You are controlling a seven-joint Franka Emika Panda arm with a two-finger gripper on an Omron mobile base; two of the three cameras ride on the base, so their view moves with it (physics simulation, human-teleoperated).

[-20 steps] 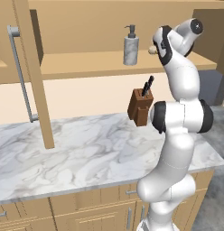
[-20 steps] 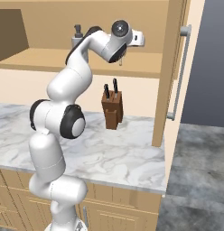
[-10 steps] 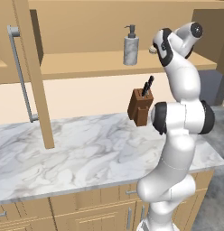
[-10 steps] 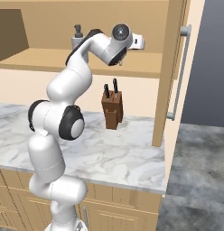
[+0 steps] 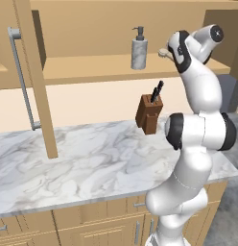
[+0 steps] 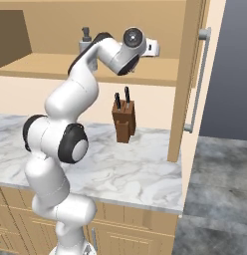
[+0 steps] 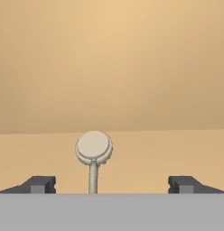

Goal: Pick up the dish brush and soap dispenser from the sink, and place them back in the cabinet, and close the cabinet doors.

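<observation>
From the left base view the soap dispenser (image 5: 138,50) stands on the cabinet (image 5: 106,67) shelf — the right base view has the arm reaching in above the knife block (image 6: 123,122) — and the hand view shows jaws spread wide, dish brush (image 7: 93,154) lying free between them.

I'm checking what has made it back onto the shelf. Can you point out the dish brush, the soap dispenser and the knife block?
Cream round-headed dish brush (image 7: 93,147), hand view, on its head.
Grey-white marbled soap dispenser bottle (image 5: 138,54), left base view, on its body.
Brown wooden knife block (image 6: 123,123), right base view, on its front face.
</observation>
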